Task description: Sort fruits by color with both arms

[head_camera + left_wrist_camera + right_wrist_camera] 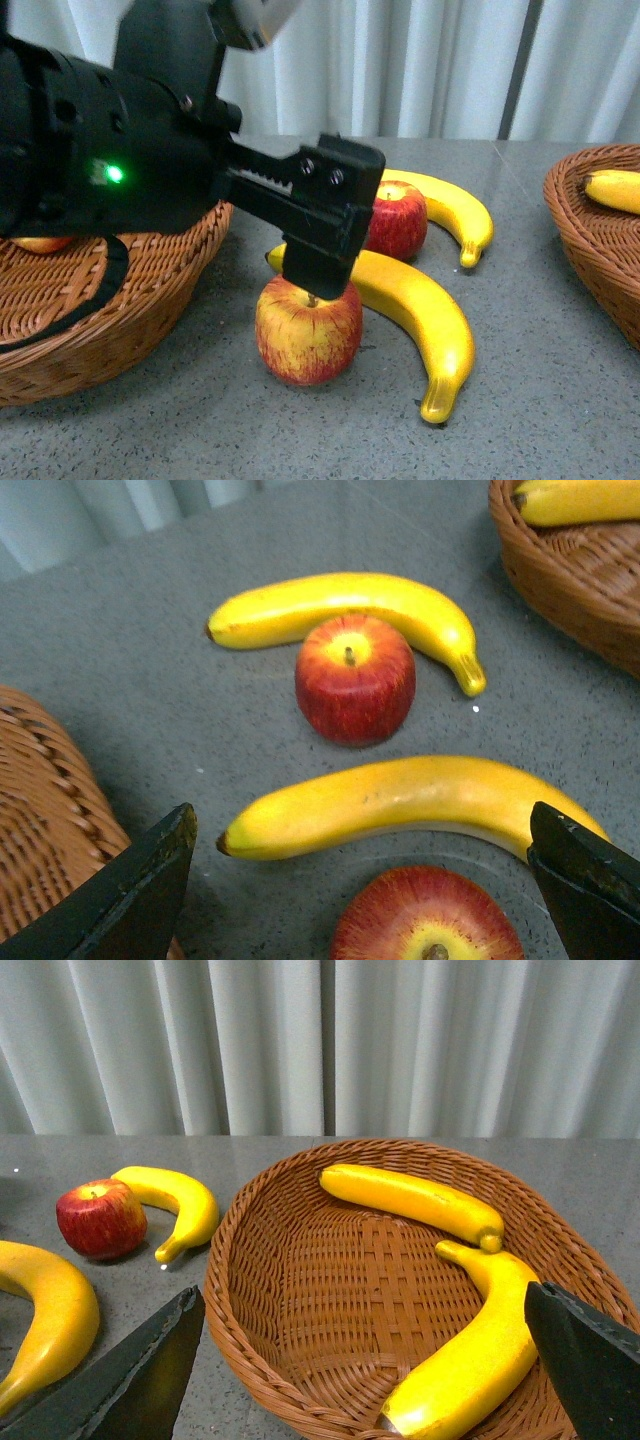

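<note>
Both sets of jaws gape empty. The left gripper (318, 275) is just above the near apple (308, 332), and the right gripper (362, 1300) hangs over the right basket (240, 1250), which holds two bananas (410, 1198). The left basket (120, 330) shows what looks like one apple (40, 243). The near apple, far apple (397, 220), near banana (425, 320) and far banana (450, 205) lie unsorted on the table (560, 400).

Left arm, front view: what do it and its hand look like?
The left arm is bulky matte black with a small green light. Its hand is black and blocky, with a toothed rail and two round screws; the wrist view shows dark wedge-shaped fingers.
</note>
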### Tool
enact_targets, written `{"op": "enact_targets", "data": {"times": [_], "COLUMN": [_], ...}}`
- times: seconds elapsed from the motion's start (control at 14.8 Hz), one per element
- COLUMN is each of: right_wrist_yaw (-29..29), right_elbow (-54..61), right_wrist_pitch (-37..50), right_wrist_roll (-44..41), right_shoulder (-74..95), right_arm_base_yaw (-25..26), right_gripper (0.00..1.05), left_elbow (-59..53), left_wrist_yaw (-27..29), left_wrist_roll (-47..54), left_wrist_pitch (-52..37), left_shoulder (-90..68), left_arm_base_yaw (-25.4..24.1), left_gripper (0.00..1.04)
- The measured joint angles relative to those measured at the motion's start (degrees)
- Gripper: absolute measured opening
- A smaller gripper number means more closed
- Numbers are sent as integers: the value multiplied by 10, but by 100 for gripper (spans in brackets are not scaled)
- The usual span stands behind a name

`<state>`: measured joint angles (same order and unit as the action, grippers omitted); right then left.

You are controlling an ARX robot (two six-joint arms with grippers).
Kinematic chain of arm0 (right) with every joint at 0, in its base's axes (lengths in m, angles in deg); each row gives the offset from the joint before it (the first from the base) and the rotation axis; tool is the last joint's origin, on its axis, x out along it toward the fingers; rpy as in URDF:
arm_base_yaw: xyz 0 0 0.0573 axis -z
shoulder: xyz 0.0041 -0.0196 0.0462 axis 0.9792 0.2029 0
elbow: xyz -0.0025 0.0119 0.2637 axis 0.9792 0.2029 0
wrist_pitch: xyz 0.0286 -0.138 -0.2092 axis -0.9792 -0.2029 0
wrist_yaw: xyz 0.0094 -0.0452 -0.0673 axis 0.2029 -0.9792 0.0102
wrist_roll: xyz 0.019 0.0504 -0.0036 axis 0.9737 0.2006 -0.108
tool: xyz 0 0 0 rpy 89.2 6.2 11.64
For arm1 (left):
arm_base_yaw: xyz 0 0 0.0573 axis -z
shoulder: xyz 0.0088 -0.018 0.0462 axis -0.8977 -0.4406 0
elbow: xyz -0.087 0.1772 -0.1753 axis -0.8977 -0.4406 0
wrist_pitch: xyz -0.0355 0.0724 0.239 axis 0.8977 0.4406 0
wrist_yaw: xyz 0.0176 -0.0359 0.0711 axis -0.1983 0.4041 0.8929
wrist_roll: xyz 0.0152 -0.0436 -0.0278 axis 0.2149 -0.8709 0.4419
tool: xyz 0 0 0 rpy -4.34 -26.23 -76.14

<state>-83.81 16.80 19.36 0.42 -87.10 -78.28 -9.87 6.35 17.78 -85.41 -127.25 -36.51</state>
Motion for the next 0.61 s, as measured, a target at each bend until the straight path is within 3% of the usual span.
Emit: {"op": "enact_targets", "data": {"times": [0.61], "right_wrist_yaw": [0], "right_elbow": [0], "right_wrist_pitch": [0], "right_wrist_roll": [0], "right_shoulder": [0], "right_arm_base_yaw": [0], "right_gripper": [98], "left_elbow": [31], "left_wrist_yaw": [6], "left_wrist_roll": [15], "left_wrist_pitch": [59], "left_shoulder": [-88], "left_arm_base_yaw": [32], "left_gripper": [98]}}
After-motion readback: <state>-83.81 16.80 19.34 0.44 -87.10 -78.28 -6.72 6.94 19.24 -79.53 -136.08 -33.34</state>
